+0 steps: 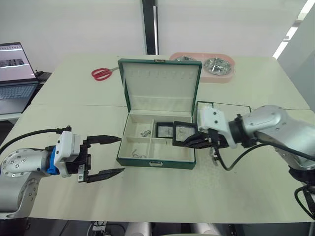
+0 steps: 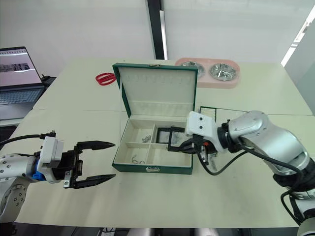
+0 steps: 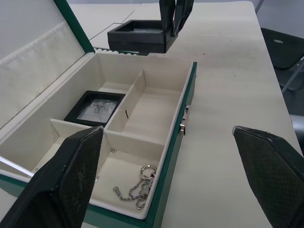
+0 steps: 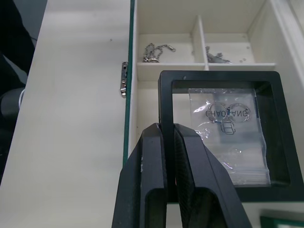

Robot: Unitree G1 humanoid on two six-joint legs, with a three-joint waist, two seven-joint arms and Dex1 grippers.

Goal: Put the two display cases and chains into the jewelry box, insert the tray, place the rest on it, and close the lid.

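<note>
A pale bench [image 1: 74, 98] carries it all. Dead centre sits the jewelry box [image 1: 156, 160], lid [image 1: 161, 86] up. At eleven o'clock lie red-handled scissors [image 1: 102, 73]; at one o'clock, a pink double pet bowl [image 1: 206, 66]. At three o'clock, just beside the box, lies the tray [image 1: 224, 107].

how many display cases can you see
2. One case lies in the box's rear compartment on the robot's right. The other case is clamped by its frame in the right end effector, held above the box's right side.
</note>
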